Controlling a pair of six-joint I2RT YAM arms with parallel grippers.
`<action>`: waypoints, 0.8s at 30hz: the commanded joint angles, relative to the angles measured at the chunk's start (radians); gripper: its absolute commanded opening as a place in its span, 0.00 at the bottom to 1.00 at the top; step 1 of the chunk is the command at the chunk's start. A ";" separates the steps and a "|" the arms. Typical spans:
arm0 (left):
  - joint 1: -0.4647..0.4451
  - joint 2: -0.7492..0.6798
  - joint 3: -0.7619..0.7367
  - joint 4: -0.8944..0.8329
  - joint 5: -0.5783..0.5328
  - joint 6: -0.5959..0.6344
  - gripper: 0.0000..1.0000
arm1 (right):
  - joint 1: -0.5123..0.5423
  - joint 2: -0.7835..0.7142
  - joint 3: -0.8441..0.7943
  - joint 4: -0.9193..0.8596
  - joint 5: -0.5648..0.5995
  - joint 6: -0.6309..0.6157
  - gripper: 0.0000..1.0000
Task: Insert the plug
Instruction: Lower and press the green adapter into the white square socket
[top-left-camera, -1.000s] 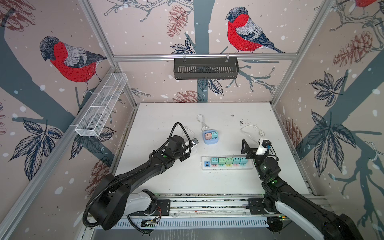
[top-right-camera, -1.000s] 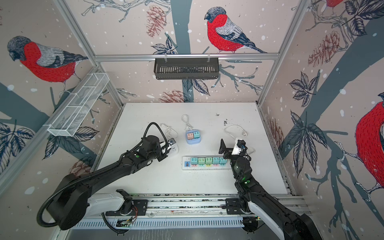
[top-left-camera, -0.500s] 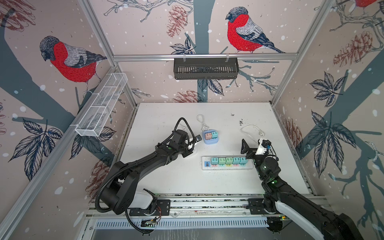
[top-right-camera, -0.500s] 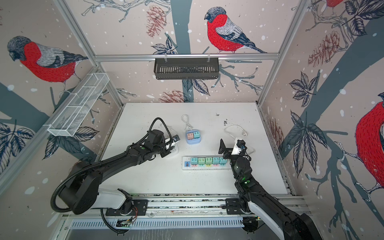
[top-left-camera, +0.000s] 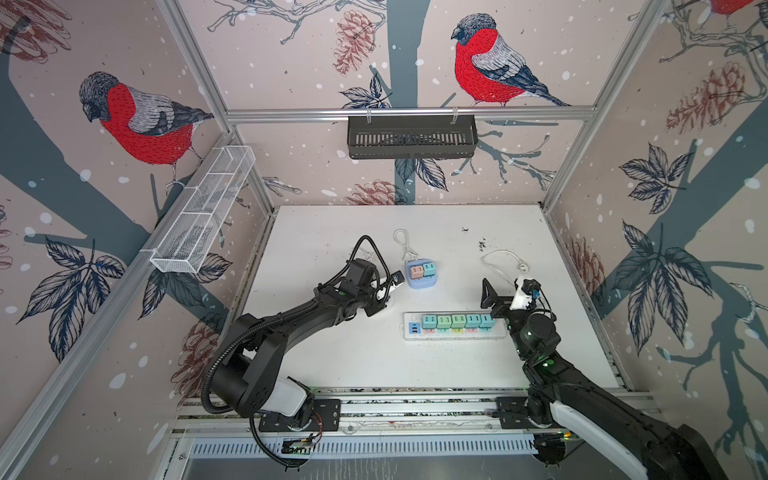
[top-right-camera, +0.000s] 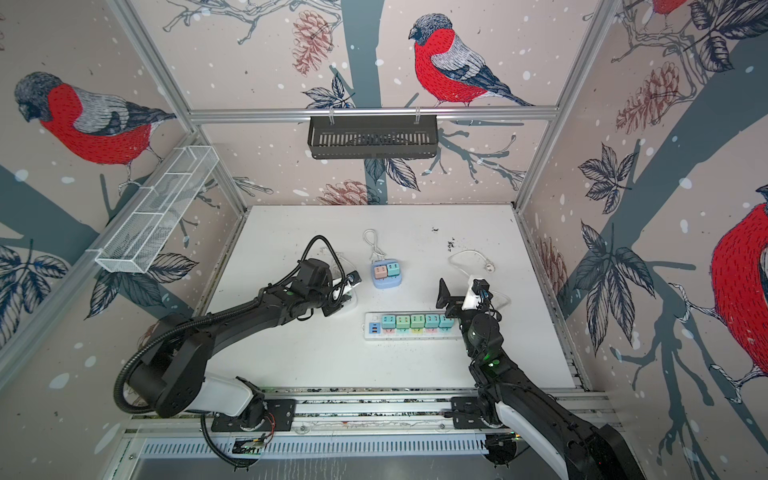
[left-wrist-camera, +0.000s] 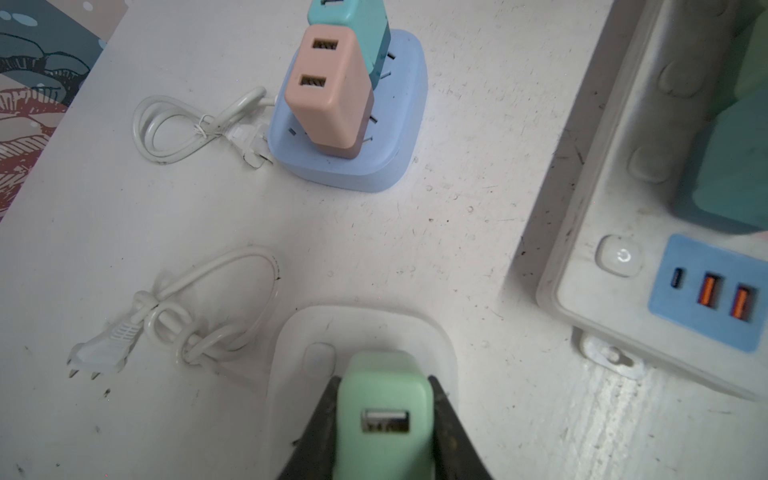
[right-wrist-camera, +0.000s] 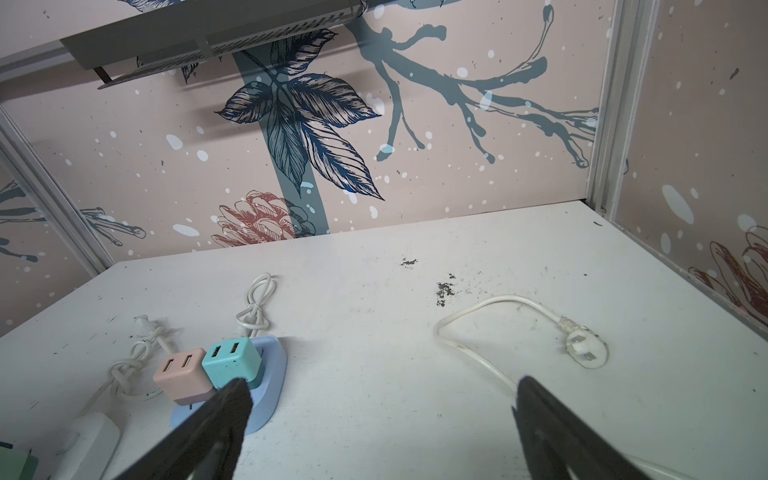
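Mint-green USB charger plug (left-wrist-camera: 384, 432) sits pinched tight in the left end effector (left-wrist-camera: 383, 382), right over a small white socket block (left-wrist-camera: 361, 328) on the counter (left-wrist-camera: 374, 232), near the blue socket block (left-wrist-camera: 399, 137). Over by the right end of the long power strip (top-left-camera: 457, 336), the right end effector (right-wrist-camera: 382, 385) gapes wide with nothing in it.

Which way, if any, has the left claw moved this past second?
Yes. The left gripper, holding the green plug, moved down a little, nearer the white socket block.
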 joint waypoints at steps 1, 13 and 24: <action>0.004 0.007 0.006 0.036 0.037 0.001 0.00 | -0.001 0.005 0.009 0.026 -0.004 0.010 0.99; 0.015 0.049 0.009 0.037 0.039 -0.008 0.00 | -0.001 0.011 0.011 0.027 -0.007 0.009 1.00; 0.079 0.091 0.028 -0.004 0.107 -0.009 0.00 | -0.001 0.020 0.016 0.027 -0.009 0.009 1.00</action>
